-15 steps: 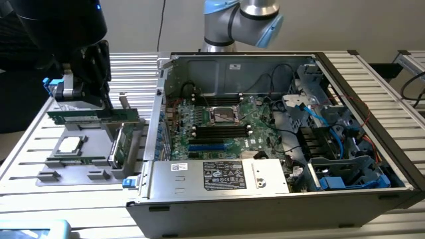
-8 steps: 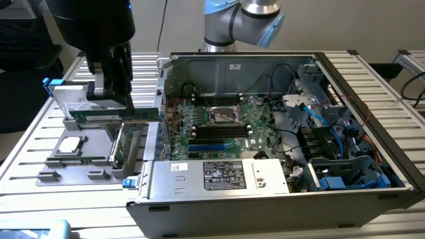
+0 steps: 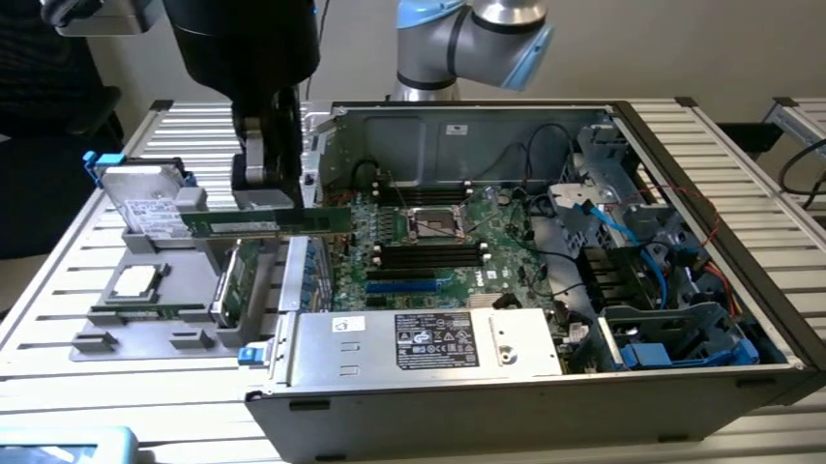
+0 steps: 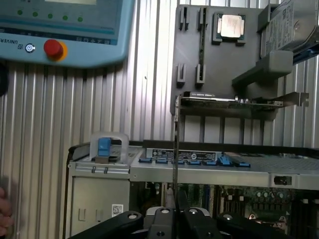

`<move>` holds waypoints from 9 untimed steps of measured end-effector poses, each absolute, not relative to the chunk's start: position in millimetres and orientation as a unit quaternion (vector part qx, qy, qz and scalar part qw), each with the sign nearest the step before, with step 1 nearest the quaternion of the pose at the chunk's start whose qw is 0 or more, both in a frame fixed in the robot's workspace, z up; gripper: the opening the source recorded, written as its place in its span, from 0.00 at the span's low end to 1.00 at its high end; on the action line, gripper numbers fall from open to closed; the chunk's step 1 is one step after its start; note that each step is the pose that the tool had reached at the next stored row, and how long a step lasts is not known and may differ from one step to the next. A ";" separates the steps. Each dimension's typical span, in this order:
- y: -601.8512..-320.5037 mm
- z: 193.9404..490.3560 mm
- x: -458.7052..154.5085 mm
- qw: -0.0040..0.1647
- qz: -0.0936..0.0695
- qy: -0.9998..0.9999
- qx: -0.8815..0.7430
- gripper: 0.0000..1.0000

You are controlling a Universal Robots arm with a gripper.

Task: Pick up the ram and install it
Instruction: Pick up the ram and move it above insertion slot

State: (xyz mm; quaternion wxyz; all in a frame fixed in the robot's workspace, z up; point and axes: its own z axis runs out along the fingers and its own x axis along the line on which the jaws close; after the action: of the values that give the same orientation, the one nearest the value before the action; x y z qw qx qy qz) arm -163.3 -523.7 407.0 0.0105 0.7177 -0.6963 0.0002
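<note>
In the exterior view, working from nine o'clock across to three, a hard drive [image 3: 145,198] and a processor [image 3: 134,281] are sitting on the grey parts fixture [image 3: 97,343], which is resting on the slatted surface [image 3: 65,391]. Just past them I am holding my gripper [image 3: 269,201] above the fixture, clamped on the ram [image 3: 316,220]. It is pinching the two flat faces near the middle of the upper long edge. The stick is hanging level in the air, clear of the fixture. The green expansion card [image 3: 240,280] is standing at six o'clock beneath it, and the open computer case [image 3: 427,140] is beginning at its three o'clock end. The motherboard [image 3: 497,237] and its black memory slots [image 3: 427,254] are lying further toward three o'clock, apart from the stick. In the wrist view the ram [image 4: 175,149] is showing edge-on, running straight out from my gripper [image 4: 175,215]. I am judging it light, stiff and thin, yet fragile. Taking it by the bare board edge, away from the contact strip, seems safest.
</note>
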 end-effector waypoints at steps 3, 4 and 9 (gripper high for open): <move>-521.7 406.4 -150.0 0.013 0.004 -0.696 0.718 0.13; -521.0 406.1 -145.6 0.015 0.005 -0.696 0.718 0.13; -516.8 403.0 -122.7 0.018 0.009 -0.696 0.718 0.13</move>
State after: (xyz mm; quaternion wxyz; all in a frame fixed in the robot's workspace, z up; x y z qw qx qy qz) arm -122.7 -516.8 403.0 0.0185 0.7175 -0.6962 0.0089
